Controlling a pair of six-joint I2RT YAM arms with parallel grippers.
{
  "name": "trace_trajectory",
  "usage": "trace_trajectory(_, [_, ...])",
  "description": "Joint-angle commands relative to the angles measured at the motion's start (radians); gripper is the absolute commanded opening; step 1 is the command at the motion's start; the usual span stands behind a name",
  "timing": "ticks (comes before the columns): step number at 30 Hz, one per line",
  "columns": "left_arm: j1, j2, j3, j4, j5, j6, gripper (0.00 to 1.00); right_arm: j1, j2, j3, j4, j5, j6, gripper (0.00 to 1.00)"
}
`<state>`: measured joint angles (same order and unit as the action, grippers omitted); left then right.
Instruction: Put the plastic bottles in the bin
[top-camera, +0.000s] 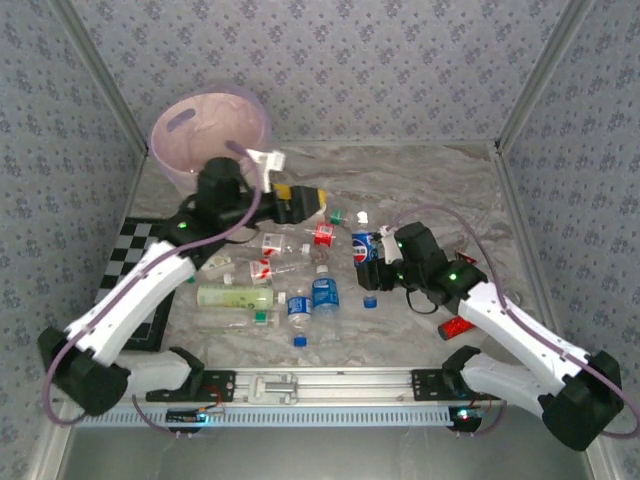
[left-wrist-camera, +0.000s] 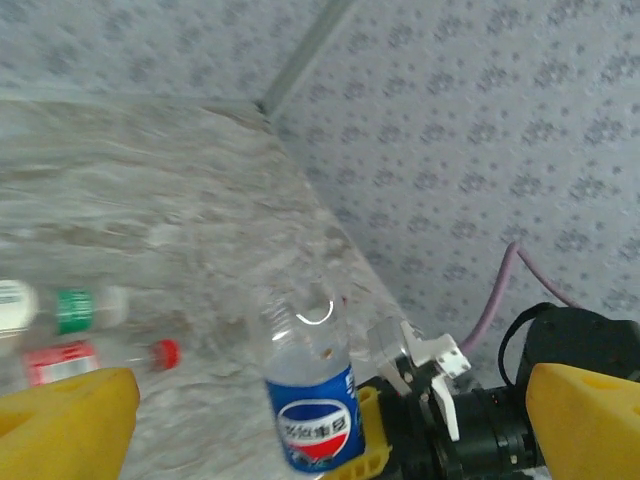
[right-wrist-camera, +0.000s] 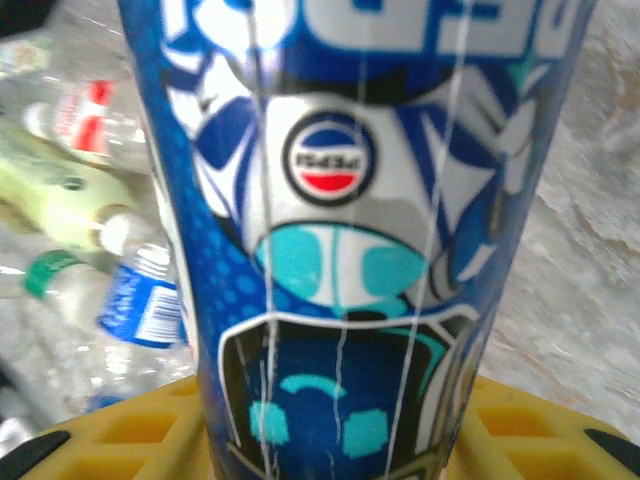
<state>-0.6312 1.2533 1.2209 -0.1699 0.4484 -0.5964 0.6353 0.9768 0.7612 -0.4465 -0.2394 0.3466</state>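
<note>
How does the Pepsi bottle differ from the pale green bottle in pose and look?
The Pepsi bottle stands upright; the pale green bottle lies on its side. The Pepsi bottle sits between the fingers of the right end effector; the pale green bottle lies away from it. Both are plastic bottles.

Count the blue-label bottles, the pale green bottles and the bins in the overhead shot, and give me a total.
Blue-label bottles: 3
Pale green bottles: 1
Bins: 1
Total: 5
</note>
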Motion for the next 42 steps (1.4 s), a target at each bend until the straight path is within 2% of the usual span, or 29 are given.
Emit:
trace_trajectory(1, [-0.055,0.089,0.030,0.139,-0.024,-0.053,0.99,0.016,-0.056,-0.050,0.111,-0.101,0.005,0.37])
trace_trajectory(6, [-0.074,0.182,0.023,0.250,0.019,-0.124,0.99,0.027,-0.082,-0.061,0.150,-0.108,0.013,0.34])
trace_trajectory(9, [-0.095,0.223,0.033,0.225,0.013,-0.124,0.98,0.031,-0.079,-0.074,0.176,-0.107,0.002,0.34])
trace_trajectory(16, [-0.103,0.249,0.005,0.249,0.006,-0.131,0.77,0.035,-0.045,-0.083,0.229,-0.099,0.013,0.34])
trace_trajectory(21, [-0.104,0.240,-0.024,0.262,0.017,-0.141,0.68,0.046,-0.043,-0.088,0.253,-0.080,0.033,0.34])
trace_trajectory(23, [-0.104,0.242,-0.033,0.260,0.025,-0.146,0.70,0.047,-0.033,-0.082,0.253,-0.072,0.024,0.34])
trace_trajectory(26, [-0.104,0.229,-0.067,0.278,0.025,-0.153,0.80,0.048,-0.015,-0.069,0.255,-0.063,0.009,0.34])
trace_trajectory(30, [-0.104,0.206,-0.102,0.292,0.014,-0.161,0.81,0.051,0.007,-0.056,0.252,-0.064,0.017,0.34])
trace_trajectory(36, [-0.102,0.221,-0.092,0.300,0.021,-0.149,0.69,0.062,0.011,-0.056,0.254,-0.049,0.017,0.34])
trace_trajectory(38, [-0.102,0.229,-0.090,0.308,0.025,-0.155,0.64,0.064,0.008,-0.064,0.250,-0.038,0.020,0.42])
trace_trajectory(42, [-0.094,0.216,-0.068,0.272,0.020,-0.136,0.60,0.061,-0.024,-0.050,0.184,-0.005,-0.004,0.73])
